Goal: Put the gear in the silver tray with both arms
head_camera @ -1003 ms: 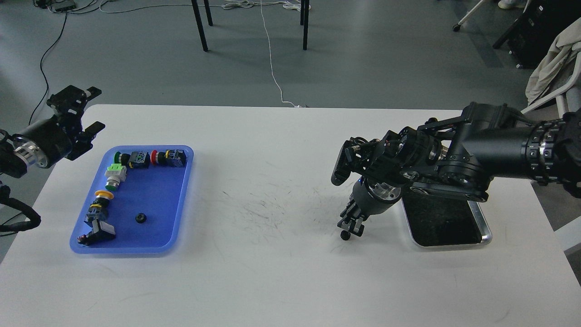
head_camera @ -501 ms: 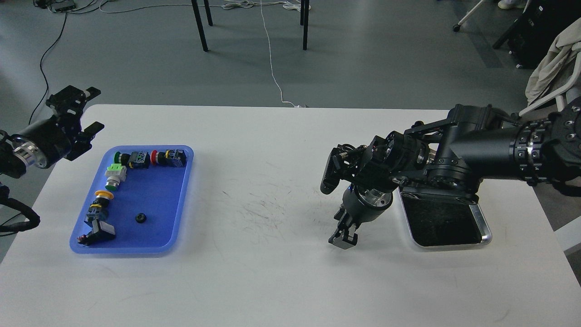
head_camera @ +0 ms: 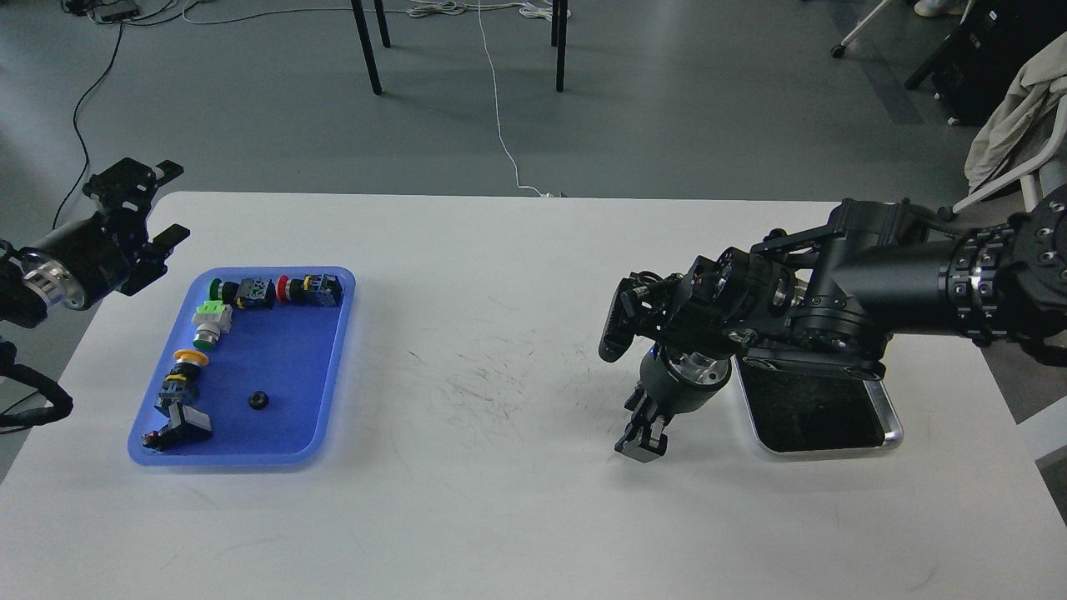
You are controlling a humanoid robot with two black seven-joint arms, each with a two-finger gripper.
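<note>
1. The right pincer [head_camera: 641, 442] pointed down at the counter [head_camera: 500, 500] in the lower right of centre, just left of the silver tray [head_camera: 892, 437]. Its fingers appeared drawn close together; whether a gear sat between them could not be told.
2. The left pincer [head_camera: 154, 204] hung at the upper left, above the counter edge, with its fingers spread wide and nothing in them.
3. The silver tray lay at the right of the frame, partly covered by the right arm [head_camera: 875, 283]. The visible part of its dark bottom showed no gear.
4. A small black gear-like part [head_camera: 258, 400] lay in the blue tray [head_camera: 333, 417] at the left, among several coloured push-button switches [head_camera: 208, 321].
5. Judgement: placement into the silver tray was not yet done; the final transfer and release remained.
6. The counter was white with dark scuff marks [head_camera: 483, 383] near its centre.
7. Beyond it lay a grey floor with cables [head_camera: 500, 108], chair legs [head_camera: 367, 42] and a cloth-draped chair [head_camera: 1021, 117] at the upper right.
</note>
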